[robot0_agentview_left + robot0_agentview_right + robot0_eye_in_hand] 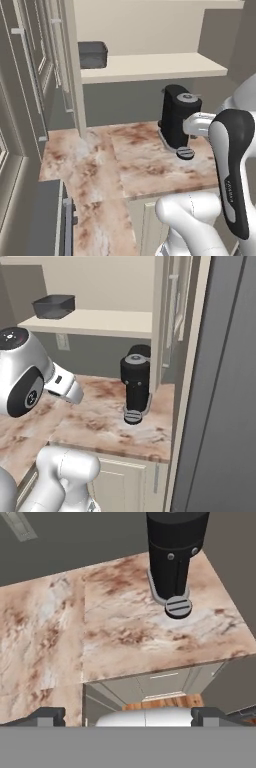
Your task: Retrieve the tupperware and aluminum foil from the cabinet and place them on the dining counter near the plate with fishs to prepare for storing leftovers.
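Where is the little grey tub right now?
The tupperware sits on the cabinet shelf, at its left end in both base views, up above the counter where the black coffee machine stands.

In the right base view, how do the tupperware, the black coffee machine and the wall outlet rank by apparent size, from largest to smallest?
1. Black coffee machine, clearly largest, though it also stands nearer the camera.
2. Tupperware, on the cabinet shelf, farther back.
3. Wall outlet, smallest.

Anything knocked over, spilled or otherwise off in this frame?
Nothing stands out. The tupperware sits flat on the cabinet shelf, the black coffee machine stands upright on the marbled counter, and no spill shows.
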